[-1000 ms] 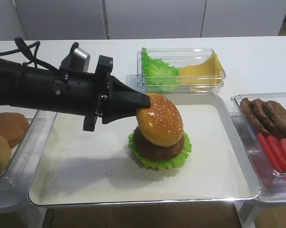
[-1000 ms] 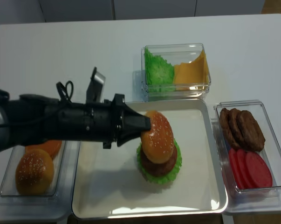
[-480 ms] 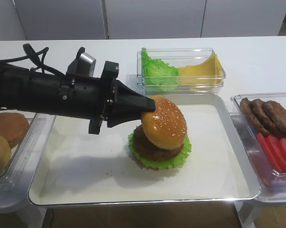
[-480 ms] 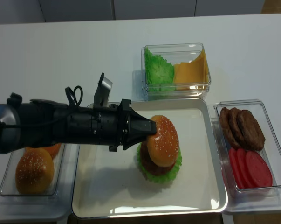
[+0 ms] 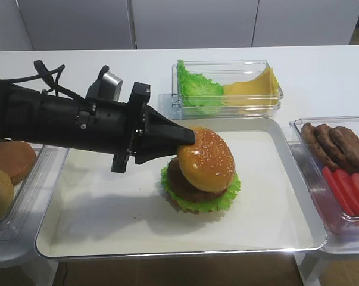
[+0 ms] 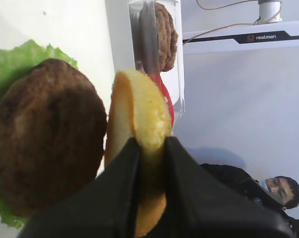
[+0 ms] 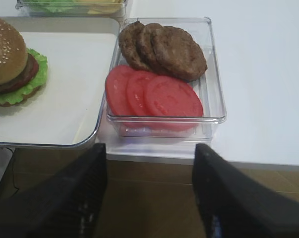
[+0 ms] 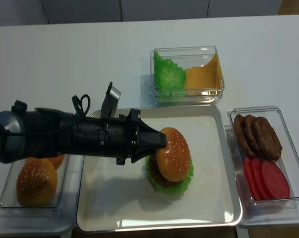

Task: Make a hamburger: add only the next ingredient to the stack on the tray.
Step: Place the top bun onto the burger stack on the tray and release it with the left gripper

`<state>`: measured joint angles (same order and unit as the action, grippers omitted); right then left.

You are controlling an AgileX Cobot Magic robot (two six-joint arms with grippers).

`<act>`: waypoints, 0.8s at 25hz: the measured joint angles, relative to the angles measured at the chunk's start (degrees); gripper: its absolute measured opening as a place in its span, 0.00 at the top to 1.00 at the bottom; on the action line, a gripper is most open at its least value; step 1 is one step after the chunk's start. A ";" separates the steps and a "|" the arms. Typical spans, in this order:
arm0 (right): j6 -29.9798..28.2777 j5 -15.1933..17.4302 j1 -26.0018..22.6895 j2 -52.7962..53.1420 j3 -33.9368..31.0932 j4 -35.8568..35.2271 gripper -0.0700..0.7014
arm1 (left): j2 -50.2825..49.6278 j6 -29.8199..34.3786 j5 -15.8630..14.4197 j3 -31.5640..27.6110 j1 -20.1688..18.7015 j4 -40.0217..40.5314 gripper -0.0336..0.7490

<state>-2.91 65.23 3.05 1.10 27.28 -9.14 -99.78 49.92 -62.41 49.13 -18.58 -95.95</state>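
Two high overviews – two close wrist views

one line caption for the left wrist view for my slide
Left pincer shut on the sesame bun top, held tilted on edge beside the patty-and-lettuce stack.

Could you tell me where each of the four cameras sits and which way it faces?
Exterior high: in front of the table, raised, looking across the tray; left arm shows.
Realsense: overhead, looking steeply down on the table; left arm shows.
Left wrist: on the left gripper, looking along its jaws, shut on the sesame bun top.
Right wrist: off the table's edge, facing the box of patties and tomato slices; the open jaws show as dark shapes.
All four show the lettuce-and-patty stack.
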 joint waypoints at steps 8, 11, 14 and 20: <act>0.00 0.00 0.00 0.00 0.00 0.00 0.35 | 0.00 0.54 0.55 0.00 0.00 0.15 0.84; 0.00 0.00 0.00 0.00 0.00 0.00 0.35 | 0.00 0.54 0.55 0.00 0.00 0.15 0.84; 0.00 0.00 0.00 0.00 0.00 0.00 0.35 | 0.00 0.54 0.55 0.00 0.00 0.15 0.84; 0.00 0.00 0.00 0.00 0.00 0.00 0.35 | 0.00 0.54 0.73 0.00 0.00 0.25 0.76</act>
<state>-2.91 65.23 3.05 1.10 27.28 -9.14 -99.78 50.46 -61.68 49.13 -18.58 -95.70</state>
